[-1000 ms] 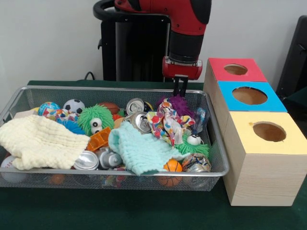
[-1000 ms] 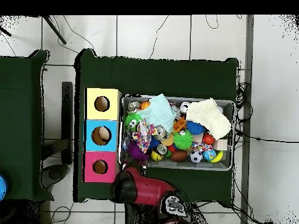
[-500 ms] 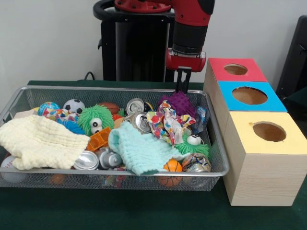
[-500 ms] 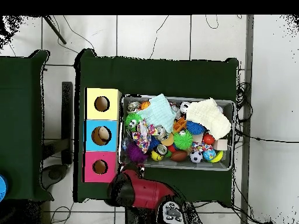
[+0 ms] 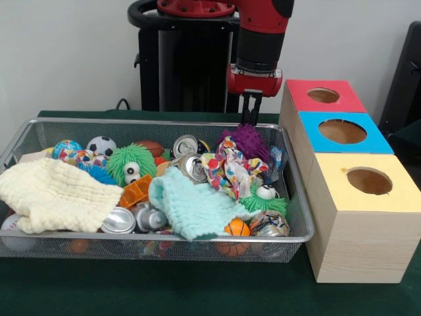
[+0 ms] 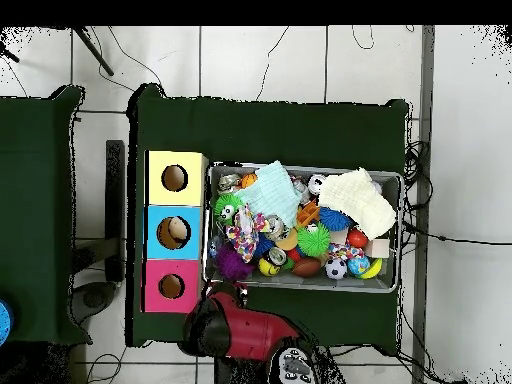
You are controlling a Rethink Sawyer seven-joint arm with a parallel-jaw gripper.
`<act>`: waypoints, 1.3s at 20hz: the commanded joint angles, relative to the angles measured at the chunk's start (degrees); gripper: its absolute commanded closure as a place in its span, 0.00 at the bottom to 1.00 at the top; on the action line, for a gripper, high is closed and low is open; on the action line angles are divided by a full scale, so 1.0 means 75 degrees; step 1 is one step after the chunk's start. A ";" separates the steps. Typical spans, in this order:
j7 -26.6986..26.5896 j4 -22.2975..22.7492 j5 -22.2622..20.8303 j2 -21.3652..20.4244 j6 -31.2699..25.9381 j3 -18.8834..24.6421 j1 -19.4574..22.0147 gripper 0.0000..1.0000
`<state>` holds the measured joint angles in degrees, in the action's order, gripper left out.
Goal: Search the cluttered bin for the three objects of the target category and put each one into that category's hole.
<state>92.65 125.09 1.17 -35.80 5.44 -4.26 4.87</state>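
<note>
Front view gives you the wire bin (image 5: 297,197) nearest the camera on the green desk (image 5: 197,289), packed with clutter. Along its near wall you see a small orange basketball (image 5: 237,228), crushed silver cans (image 5: 135,219) and a mint cloth (image 5: 191,204), with a cream cloth (image 5: 56,194) draped over the left end. Just beside the bin on the right stands the row of three wooden boxes, each with a round hole in a coloured top: the yellow box (image 5: 365,181) nearest, then the blue box (image 5: 342,131), then the red box (image 5: 323,96) farthest.

Deeper in the bin you find a green fuzzy toy with eyes (image 5: 130,163), a patterned fabric scrap (image 5: 227,168), another can (image 5: 186,145), a soccer ball (image 5: 100,145) and a brown football (image 5: 151,147). At the far right corner is a purple spiky ball (image 5: 248,139).

Directly above that purple ball hangs the claw (image 5: 250,108), its dark fingers close together and pointing down, ending at the top of the ball; they grip it, and it is lifted a little in them.

Overhead view shows you the red arm (image 6: 245,330) at the bin's corner next to the red box (image 6: 171,287).
</note>
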 commanded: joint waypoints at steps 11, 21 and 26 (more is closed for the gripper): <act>0.1583 0.0092 0.0356 -0.0701 -0.0663 0.0226 0.0067 1.00; 0.1529 0.0280 0.0398 -0.1313 -0.1203 0.0249 0.0069 1.00; 0.1530 0.0257 0.0302 -0.1138 -0.1015 0.0342 0.0249 1.00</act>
<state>92.65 127.48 1.18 -43.32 1.90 -4.28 4.80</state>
